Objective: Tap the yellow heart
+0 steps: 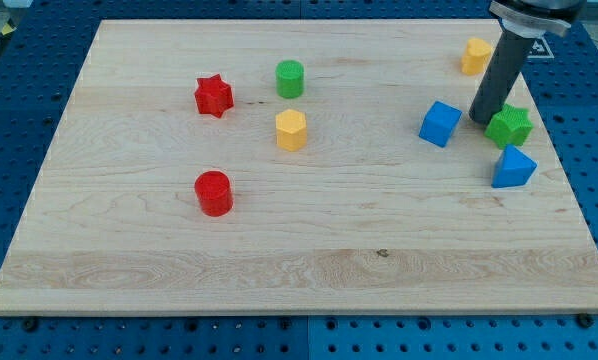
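Tip [482,119] of my rod resting on the wooden board [279,250], sitting between blue cube [440,123] and green star [509,125], yellow heart [475,55] lying just above it toward the view's top, not touching.

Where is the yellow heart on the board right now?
The yellow heart sits near the view's top right corner of the wooden board, just left of the dark rod. My tip rests below it, between the blue cube and green star.

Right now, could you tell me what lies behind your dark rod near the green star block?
My tip rests on the wooden board, between the blue cube and the green star block. The rod covers the star's left edge; the yellow heart sits clear, toward the view's top.
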### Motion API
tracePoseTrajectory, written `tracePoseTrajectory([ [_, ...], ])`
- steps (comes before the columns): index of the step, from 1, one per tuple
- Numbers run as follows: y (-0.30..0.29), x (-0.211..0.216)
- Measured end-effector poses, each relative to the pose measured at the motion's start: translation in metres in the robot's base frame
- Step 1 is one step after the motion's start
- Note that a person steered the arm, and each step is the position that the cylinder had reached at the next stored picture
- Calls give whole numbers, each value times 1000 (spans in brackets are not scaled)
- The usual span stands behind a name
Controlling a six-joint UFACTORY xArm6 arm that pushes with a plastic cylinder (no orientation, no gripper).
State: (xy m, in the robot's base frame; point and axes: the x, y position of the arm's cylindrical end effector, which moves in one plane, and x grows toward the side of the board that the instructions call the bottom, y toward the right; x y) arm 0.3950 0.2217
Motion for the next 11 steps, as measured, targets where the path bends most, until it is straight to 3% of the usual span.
tracePoseTrajectory([
  [3,-1,29],
  [8,-28,-128],
  [11,33,-151],
])
